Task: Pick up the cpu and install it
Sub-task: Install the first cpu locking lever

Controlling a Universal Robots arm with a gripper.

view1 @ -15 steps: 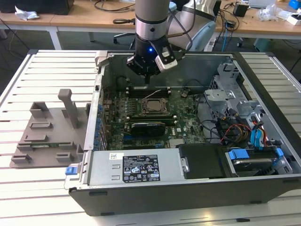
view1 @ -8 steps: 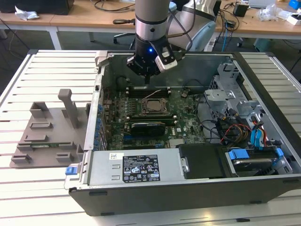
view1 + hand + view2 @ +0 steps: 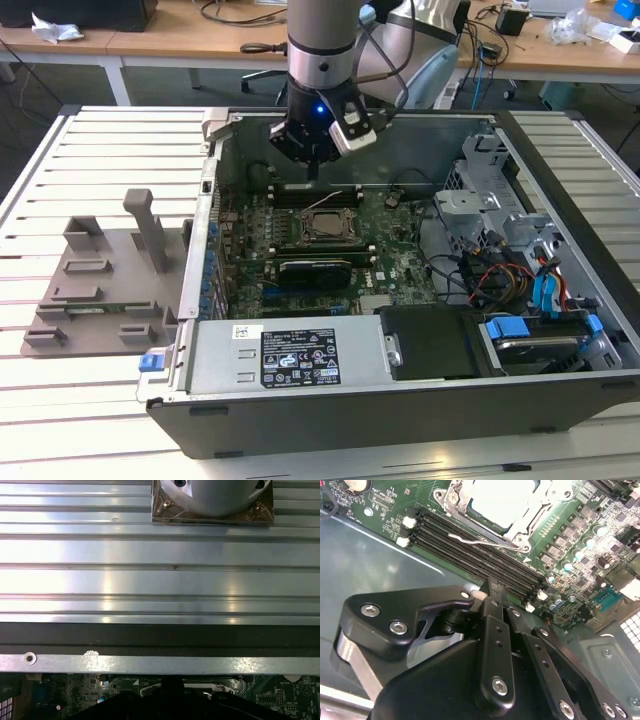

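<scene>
Inside the case [image 3: 560,390], the cpu [image 3: 502,500] lies at twelve o'clock beyond my clenched, empty claw [image 3: 492,587].

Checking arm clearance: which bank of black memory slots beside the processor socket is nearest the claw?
The bank between the socket and the case's rear wall; the claw hangs just above it. The other bank lies across the socket, beside the black card.

Ribbed aluminium table surface [image 3: 150,575]; case's grey metal wall [image 3: 150,664] bordering the green motherboard [image 3: 75,692]; dark gripper body [image 3: 172,707].
</scene>
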